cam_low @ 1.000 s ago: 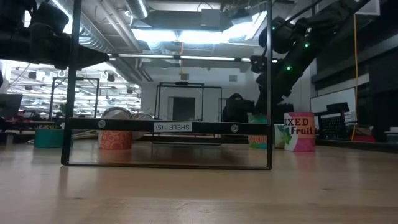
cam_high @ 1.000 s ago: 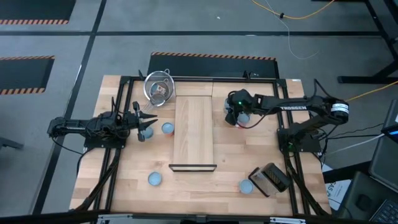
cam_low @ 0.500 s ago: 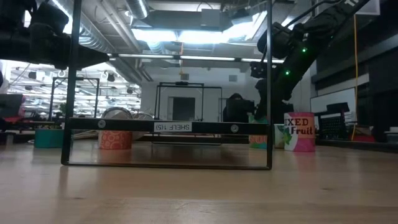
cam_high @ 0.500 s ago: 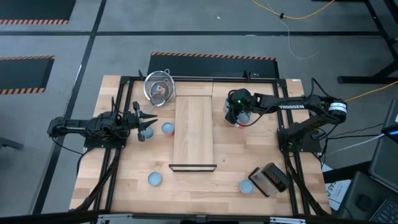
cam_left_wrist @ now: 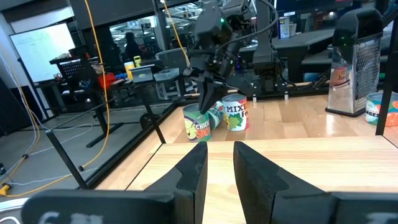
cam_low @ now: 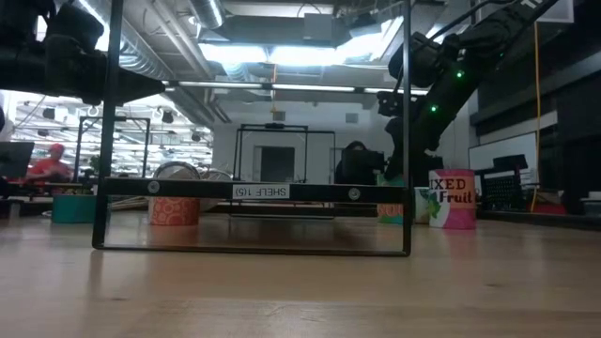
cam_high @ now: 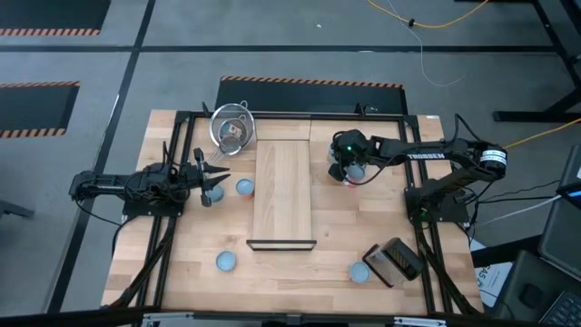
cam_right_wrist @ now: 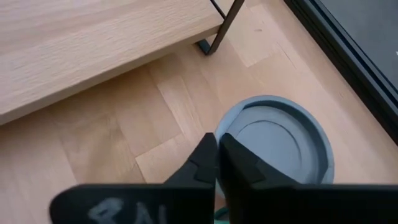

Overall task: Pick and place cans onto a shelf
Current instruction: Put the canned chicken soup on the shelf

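The shelf [cam_high: 283, 193] is a long light wood board on a black frame mid-table. Right of it stand three cans; my right gripper [cam_high: 346, 173] is down on the one nearest the shelf, a blue-grey-topped can [cam_right_wrist: 280, 146] with a green and red label [cam_left_wrist: 199, 127]. Beside it stands a "Mixed Fruit" can [cam_low: 453, 199]. My left gripper [cam_high: 211, 184] waits open left of the shelf, next to another can [cam_high: 244, 187], with nothing between its fingers [cam_left_wrist: 219, 168]. Two more cans [cam_high: 225, 262] [cam_high: 359, 272] stand near the front edge. My right gripper meets the can at its top rim [cam_right_wrist: 227, 121], on the side toward the shelf. The shut fingers come from above, pointing down, one finger [cam_right_wrist: 233, 158] over the recessed top and the other outside the wall. The can stands upright on the table.
A wire strainer [cam_high: 232, 127] sits at the back left of the shelf. A dark grater-like box [cam_high: 392, 261] lies at the front right. The shelf's black end frame [cam_low: 254, 191] rises at its near end.
My right gripper has closed on the can beside the shelf. The can stays where it stood.
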`<action>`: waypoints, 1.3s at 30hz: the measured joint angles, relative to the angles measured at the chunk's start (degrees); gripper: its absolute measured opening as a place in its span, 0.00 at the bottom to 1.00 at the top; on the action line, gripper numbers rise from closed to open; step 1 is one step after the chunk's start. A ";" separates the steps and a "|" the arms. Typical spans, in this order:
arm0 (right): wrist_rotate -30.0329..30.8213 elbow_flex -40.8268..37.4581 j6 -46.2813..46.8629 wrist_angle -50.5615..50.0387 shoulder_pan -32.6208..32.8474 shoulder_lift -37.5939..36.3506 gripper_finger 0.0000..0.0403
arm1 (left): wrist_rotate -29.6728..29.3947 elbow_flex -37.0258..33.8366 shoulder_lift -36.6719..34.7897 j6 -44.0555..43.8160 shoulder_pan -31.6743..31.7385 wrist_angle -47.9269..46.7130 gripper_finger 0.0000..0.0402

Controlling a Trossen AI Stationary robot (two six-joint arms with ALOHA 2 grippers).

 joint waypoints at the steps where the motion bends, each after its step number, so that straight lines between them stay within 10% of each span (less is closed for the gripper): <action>1: 0.00 0.00 0.00 0.00 -0.01 0.00 0.04 | 0.00 0.00 0.00 0.00 0.00 0.00 0.18; 20: -0.88 1.11 -3.21 -1.59 -0.01 0.11 0.02 | 0.00 -0.01 0.00 0.00 0.01 -0.02 0.18; 39: -15.43 24.46 -11.91 -15.48 0.10 0.09 0.02 | 0.00 -0.01 0.00 0.00 0.00 -0.02 0.18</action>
